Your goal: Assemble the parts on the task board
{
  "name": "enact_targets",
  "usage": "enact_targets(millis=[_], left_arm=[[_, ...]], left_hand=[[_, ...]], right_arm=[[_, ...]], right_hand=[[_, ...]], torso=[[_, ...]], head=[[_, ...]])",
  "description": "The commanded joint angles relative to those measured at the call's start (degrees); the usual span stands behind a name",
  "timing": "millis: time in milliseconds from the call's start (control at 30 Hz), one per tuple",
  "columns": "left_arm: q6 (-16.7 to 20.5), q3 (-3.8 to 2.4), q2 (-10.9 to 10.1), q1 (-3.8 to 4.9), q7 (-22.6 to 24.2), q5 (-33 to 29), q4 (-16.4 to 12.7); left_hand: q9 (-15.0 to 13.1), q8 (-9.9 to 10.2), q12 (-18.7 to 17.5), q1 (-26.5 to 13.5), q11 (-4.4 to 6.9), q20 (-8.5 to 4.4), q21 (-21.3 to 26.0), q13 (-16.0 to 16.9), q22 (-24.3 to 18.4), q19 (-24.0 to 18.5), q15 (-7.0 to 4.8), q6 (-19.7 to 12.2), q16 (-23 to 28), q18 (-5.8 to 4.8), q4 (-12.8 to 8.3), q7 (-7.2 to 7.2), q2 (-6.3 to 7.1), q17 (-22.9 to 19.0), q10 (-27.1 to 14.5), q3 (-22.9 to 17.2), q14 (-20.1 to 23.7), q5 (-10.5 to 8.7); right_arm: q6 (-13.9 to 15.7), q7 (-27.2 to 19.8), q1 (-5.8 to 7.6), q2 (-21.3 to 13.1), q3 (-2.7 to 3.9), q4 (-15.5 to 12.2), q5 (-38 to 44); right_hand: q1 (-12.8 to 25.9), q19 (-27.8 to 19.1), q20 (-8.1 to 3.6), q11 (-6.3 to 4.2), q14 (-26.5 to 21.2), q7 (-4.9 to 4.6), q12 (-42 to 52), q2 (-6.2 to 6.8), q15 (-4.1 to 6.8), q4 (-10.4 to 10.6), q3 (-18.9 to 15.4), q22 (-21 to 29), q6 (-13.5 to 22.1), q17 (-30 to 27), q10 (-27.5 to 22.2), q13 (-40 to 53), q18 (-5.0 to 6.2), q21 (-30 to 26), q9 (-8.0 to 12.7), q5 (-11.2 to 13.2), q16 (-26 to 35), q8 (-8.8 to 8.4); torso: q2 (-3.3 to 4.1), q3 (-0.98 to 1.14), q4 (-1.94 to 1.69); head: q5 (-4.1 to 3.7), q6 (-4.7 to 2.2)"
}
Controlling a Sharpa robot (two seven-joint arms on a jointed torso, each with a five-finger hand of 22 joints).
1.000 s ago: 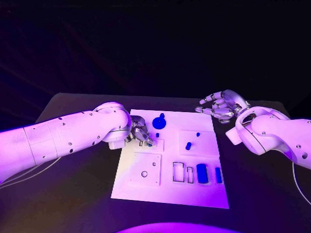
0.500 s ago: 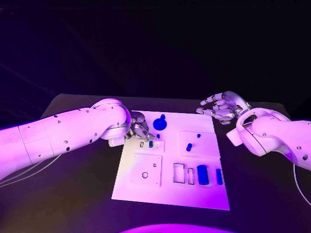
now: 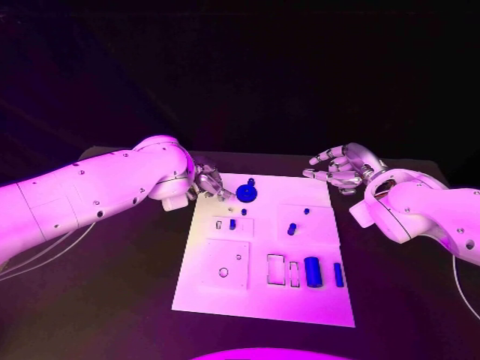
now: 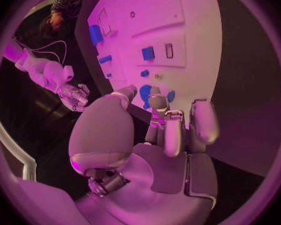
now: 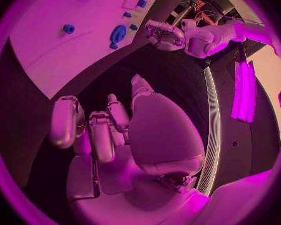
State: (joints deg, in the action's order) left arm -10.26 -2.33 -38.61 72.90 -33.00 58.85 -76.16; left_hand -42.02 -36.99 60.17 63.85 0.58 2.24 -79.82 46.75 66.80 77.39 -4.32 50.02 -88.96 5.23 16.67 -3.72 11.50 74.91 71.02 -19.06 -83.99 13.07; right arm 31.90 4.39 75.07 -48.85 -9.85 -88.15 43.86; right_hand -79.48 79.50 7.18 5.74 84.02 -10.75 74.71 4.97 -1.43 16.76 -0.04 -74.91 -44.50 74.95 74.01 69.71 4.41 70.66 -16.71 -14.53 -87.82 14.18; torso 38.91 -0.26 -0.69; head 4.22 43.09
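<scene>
Task board (image 3: 264, 296) on table (image 3: 121, 300); left robot hand (image 3: 210, 182) at corner, seemingly empty; right robot hand (image 3: 343, 166) spread, empty.

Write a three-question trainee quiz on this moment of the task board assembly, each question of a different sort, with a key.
1. True or false: the left hand holds a blue part.
2. Multiple choice: where is the right hand?
A. pressing on the middle of the task board
B. off the board, beyond its far right corner
C. gripping the left arm
3. Fill in: the large round blue part lies near the board's ____ edge, close to the left hand.

Key:
1. False; in the left wrist view its fingers have nothing between them.
2. B
3. far
</scene>
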Motion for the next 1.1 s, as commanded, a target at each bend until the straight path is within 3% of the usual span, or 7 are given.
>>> enact_targets(millis=[33, 267, 500, 633, 1100], left_arm=[[0.50, -0.13, 0.61, 0.98, 1.83, -0.83, 1.86], [-1.35, -0.17, 1.82, 2.00, 2.12, 0.22, 5.76], [-3.02, -0.16, 3.56, 2.26, 2.26, 0.56, 9.95], [-4.12, -0.07, 4.68, 2.27, 2.46, 0.58, 12.02], [-5.30, 1.28, 8.69, 1.99, 3.97, -0.49, 18.27]], left_hand=[[1.24, 2.03, -0.18, 1.58, -0.74, 0.59, 0.25, -0.40, -0.27, -0.30, 1.00, -1.55, 0.41, -0.45, -0.02, -0.79, -0.17, 12.74, -0.51, 0.48, -5.27, 0.30], [2.33, 3.30, -0.06, 3.48, -1.06, 1.09, 0.33, -0.57, -0.35, -0.35, 1.37, -1.32, 0.45, -0.38, -0.06, -1.11, -1.10, 12.66, -0.75, -0.16, -5.25, 0.61], [2.55, 3.56, -0.08, 3.51, -1.15, 1.17, 0.44, -0.65, -0.56, -0.49, 1.43, -1.30, 0.52, -0.33, 0.08, -1.22, -1.12, 12.55, -0.87, -0.21, -5.21, 0.49], [2.96, 3.96, 0.16, 2.13, -1.36, 1.38, 0.47, -0.57, -0.56, -0.53, 1.63, -0.94, 0.53, -0.32, 0.17, -1.41, -0.90, 12.53, -0.92, 0.61, -5.20, 0.14], [3.40, 4.37, 0.46, -0.58, -1.42, 1.55, 0.66, -0.67, -0.85, -0.78, 1.73, -0.50, 0.57, -0.22, 0.21, -1.39, -1.00, 12.42, -1.15, 3.05, -5.14, -0.62]], right_arm=[[-0.67, -0.54, -0.03, 0.08, 0.02, 0.03, 0.49], [-0.69, -0.49, -0.03, 0.18, 0.02, 0.00, 0.49], [-0.67, -0.47, -0.02, 0.24, 0.03, -0.10, 0.49], [-0.66, -0.49, -0.02, 0.30, 0.03, -0.15, 0.49], [-0.05, -1.31, -0.02, 0.60, 0.03, -0.36, 0.47]], right_hand=[[0.41, -0.19, 0.04, -0.06, 4.28, 0.13, -0.24, -0.23, 0.12, -0.08, 0.06, -0.19, 0.24, 8.09, -0.05, 0.03, 0.38, -0.32, 0.08, 0.37, 0.16, 0.27], [0.48, -0.14, 0.03, -0.07, 4.29, 0.14, -0.21, -0.27, 0.12, -0.08, 0.05, -0.25, 0.23, 8.11, -0.02, 0.03, 0.36, -0.27, 0.09, 0.37, 0.16, 0.34], [0.48, -0.14, 0.03, -0.07, 4.29, 0.14, -0.21, -0.27, 0.12, -0.08, 0.05, -0.25, 0.23, 8.11, -0.02, 0.03, 0.36, -0.27, 0.09, 0.37, 0.16, 0.34], [0.48, -0.14, 0.03, -0.07, 4.29, 0.14, -0.21, -0.27, 0.12, -0.08, 0.05, -0.25, 0.23, 8.11, -0.02, 0.03, 0.36, -0.27, 0.09, 0.37, 0.16, 0.34], [0.50, -0.31, 0.02, -0.08, 4.24, 0.15, -0.53, -0.34, 0.13, -0.10, 0.07, -0.02, 0.26, 7.88, -0.32, -0.40, 0.43, -0.60, 0.10, 0.35, 0.24, 0.39]], torso=[[0.04, 0.03, 0.09], [0.20, -0.01, 0.14], [0.13, 0.02, -0.02], [0.17, -0.06, 0.06], [0.16, -0.04, 0.15]], head=[[0.04, -0.08], [0.19, -0.28], [0.16, -0.11], [0.26, -0.11], [0.15, 0.32]])
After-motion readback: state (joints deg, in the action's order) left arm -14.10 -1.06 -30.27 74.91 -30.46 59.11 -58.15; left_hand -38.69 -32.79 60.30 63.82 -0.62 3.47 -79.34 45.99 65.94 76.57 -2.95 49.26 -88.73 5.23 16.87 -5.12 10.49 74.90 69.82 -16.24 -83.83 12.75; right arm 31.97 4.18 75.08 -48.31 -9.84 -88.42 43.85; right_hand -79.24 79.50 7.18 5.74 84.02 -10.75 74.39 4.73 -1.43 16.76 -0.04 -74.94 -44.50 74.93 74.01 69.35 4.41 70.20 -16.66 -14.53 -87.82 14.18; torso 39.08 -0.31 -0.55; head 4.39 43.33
